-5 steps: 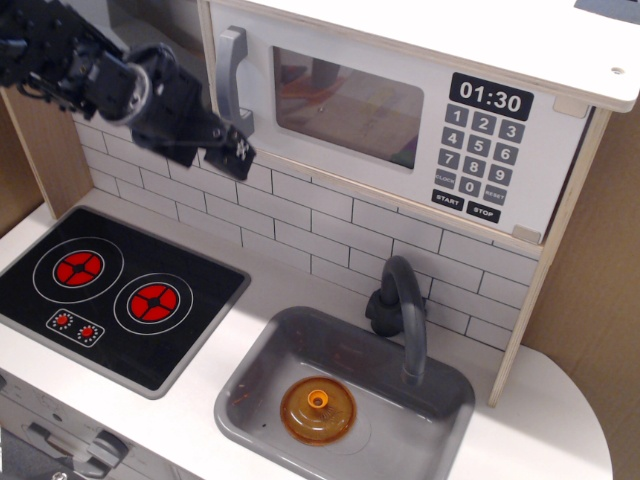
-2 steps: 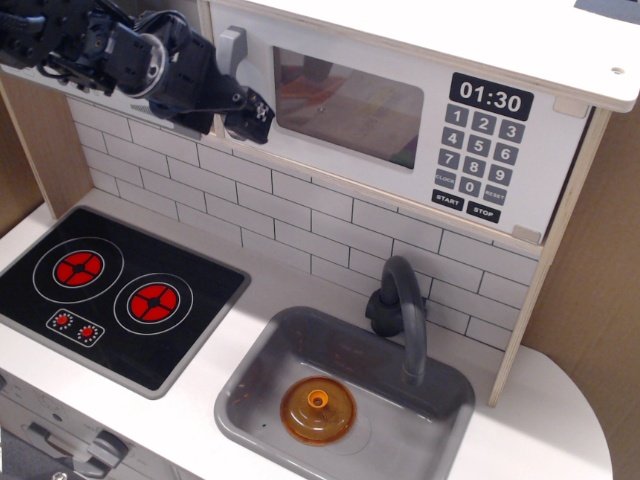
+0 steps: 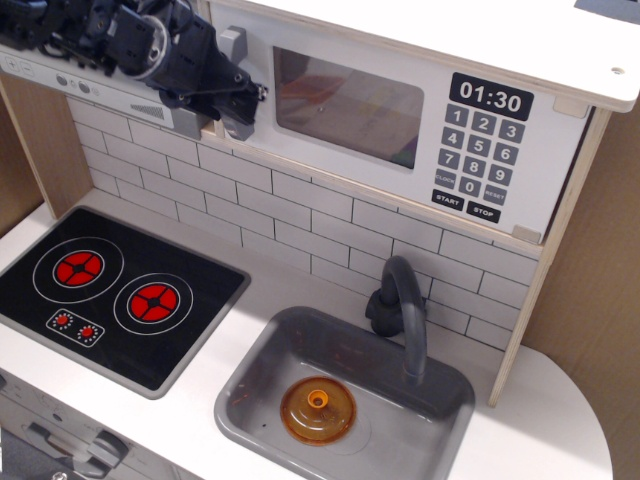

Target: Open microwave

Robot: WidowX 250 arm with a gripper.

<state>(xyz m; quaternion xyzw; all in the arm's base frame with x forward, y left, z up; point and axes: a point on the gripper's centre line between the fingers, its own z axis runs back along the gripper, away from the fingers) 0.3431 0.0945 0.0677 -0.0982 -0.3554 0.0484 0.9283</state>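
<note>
The white microwave (image 3: pixel 500 215) sits at the top of the play kitchen, with a clear window (image 3: pixel 350 105), a black clock display (image 3: pixel 490 99) reading 01:30 and a grey keypad (image 3: pixel 478 150). Its door looks closed. The grey vertical handle (image 3: pixel 231 45) is at the door's left edge. My black gripper (image 3: pixel 245 100) comes in from the left and sits right at the handle's middle, covering it. The handle's top and bottom ends show above and below the fingers. I cannot tell whether the fingers are closed on the handle.
A grey range hood (image 3: pixel 110 95) is behind my arm at the upper left. Below are a black two-burner stove (image 3: pixel 110 290), a grey sink (image 3: pixel 250 385) holding an orange lid (image 3: pixel 318 408), a grey faucet (image 3: pixel 400 300) and a white tile wall (image 3: pixel 300 220).
My gripper has moved up and to the right, from below and left of the handle onto the handle's middle. The microwave door has not moved.
</note>
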